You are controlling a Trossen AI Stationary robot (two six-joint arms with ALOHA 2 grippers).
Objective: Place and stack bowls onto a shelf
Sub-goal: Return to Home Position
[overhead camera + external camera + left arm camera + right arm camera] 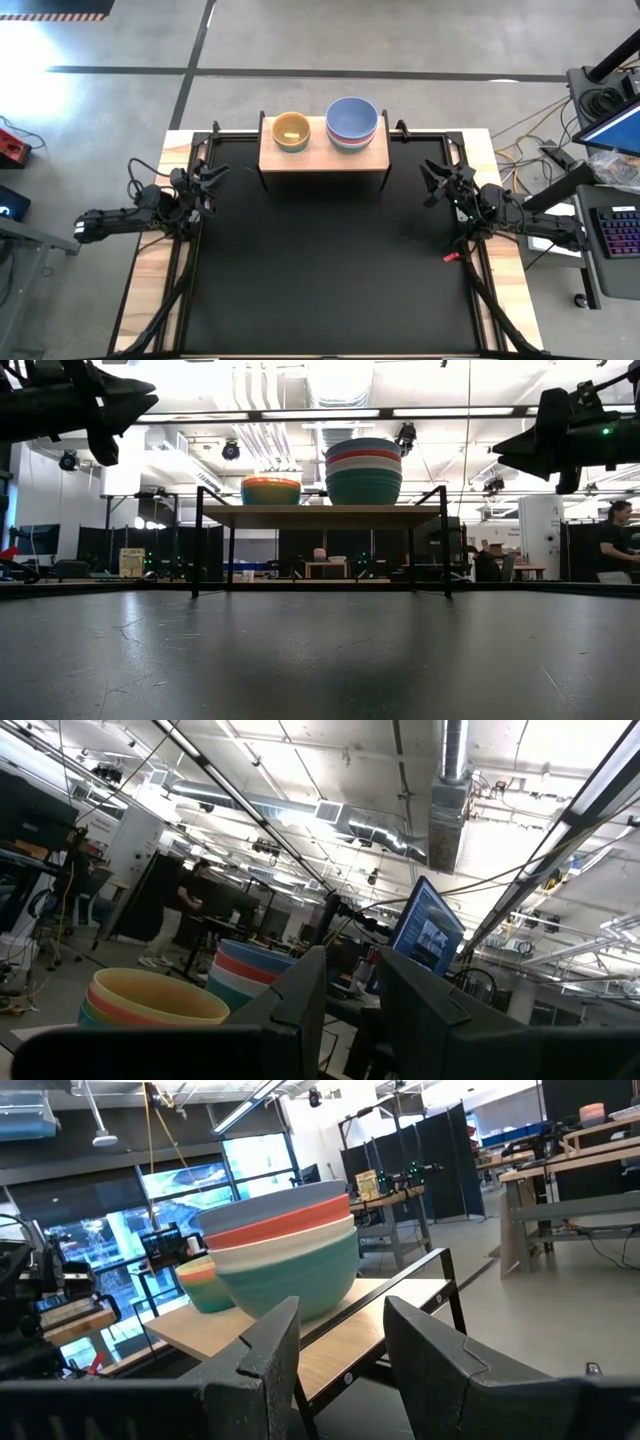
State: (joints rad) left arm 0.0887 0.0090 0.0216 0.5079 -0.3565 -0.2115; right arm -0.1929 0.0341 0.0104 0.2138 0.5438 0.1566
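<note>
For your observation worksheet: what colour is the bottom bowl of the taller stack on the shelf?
Teal; the bottom bowl shows best in the right wrist view.

Shelf (323,160) standing at table's (330,280) far edge, small-bowl stack (291,130) sitting on its left, large-bowl stack (351,122) on its right.
</note>
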